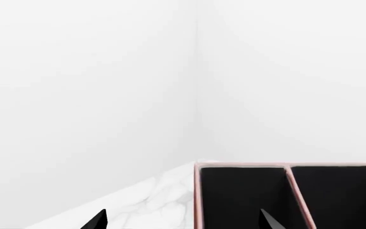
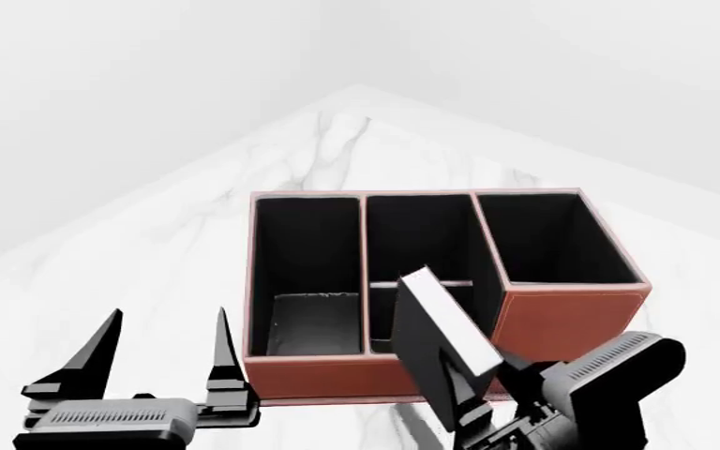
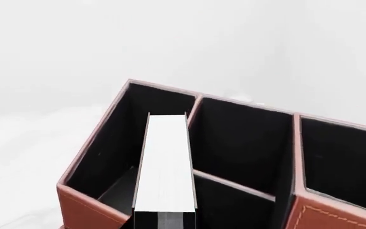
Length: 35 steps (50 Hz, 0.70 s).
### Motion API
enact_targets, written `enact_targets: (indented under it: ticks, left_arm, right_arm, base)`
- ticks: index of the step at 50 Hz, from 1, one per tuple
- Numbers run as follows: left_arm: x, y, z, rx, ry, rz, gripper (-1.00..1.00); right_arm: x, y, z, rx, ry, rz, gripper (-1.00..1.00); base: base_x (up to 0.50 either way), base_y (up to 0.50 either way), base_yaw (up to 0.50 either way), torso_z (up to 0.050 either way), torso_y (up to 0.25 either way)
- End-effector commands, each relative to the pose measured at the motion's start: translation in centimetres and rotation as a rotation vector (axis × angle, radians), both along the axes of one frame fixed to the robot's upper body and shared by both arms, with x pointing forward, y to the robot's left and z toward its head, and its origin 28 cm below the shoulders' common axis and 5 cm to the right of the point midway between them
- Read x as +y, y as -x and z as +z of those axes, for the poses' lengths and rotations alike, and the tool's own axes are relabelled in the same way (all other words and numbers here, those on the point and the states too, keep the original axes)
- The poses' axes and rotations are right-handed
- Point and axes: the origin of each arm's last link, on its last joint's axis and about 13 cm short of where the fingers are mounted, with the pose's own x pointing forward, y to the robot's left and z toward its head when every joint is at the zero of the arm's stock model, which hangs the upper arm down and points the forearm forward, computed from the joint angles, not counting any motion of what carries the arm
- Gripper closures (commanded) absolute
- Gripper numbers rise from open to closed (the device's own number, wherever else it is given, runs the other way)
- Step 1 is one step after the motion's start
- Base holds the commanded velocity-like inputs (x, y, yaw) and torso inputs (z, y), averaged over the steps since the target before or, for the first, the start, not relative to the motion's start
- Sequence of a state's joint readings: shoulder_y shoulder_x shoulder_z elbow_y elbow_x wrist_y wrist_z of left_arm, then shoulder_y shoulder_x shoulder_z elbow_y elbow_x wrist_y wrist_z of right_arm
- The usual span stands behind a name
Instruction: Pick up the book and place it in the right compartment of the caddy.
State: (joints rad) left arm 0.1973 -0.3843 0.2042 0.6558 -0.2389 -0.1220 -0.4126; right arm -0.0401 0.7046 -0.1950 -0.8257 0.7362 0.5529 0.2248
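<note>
The caddy [image 1: 291, 195] shows four black-lined sections on the white marble table [image 1: 151, 200], with dark gripper [image 1: 183, 220] fingertips [image 1: 97, 220] at the frame's edge.

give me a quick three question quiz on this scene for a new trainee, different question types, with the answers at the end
1. True or false: the book already rests inside the right compartment of the caddy.
2. Multiple choice: which end effector holds the book? A) the left end effector B) the right end effector C) neither
3. Fill in: the caddy has ___ sections.

Key:
1. False. In the head view the book is tilted in the air in front of the middle section, and the right compartment holds nothing visible.
2. B. The left end effector is open and holds nothing.
3. Four.
</note>
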Motion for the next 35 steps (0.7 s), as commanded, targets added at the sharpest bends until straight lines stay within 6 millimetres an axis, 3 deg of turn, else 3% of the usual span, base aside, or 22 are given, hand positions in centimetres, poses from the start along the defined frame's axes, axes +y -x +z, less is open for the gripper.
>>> enact_targets:
  ticks: [1, 16, 29, 35]
  left_arm:
    - [0.0, 0.0, 0.0, 0.002, -0.001, 0.002, -1.0]
    - [0.1, -0.1, -0.1, 0.009, -0.008, 0.007, -1.0]
    - [0.1, -0.2, -0.1, 0.017, -0.012, 0.012, -1.0]
    - [0.1, -0.2, -0.1, 0.018, -0.014, 0.012, -1.0]
  right_arm:
    - [-0.1, -0.6, 3.4, -0.102, 0.024, -0.011, 1.0]
    - [-0.3, -1.2, 7.6, -0.185, 0.039, -0.042, 1.0]
    - [-1.2, -2.9, 12.1, -0.243, -0.03, -0.108, 1.0]
    - [-1.6, -3.4, 12.9, -0.248, -0.047, -0.129, 1.0]
  base:
    - [0.0, 0.0, 0.0, 0.0, 0.0]
    - [0.0, 0.0, 0.0, 0.0, 0.001]
    - [0.0, 0.0, 0.0, 0.0, 0.001]
    - [0.0, 0.0, 0.0, 0.0, 0.002]
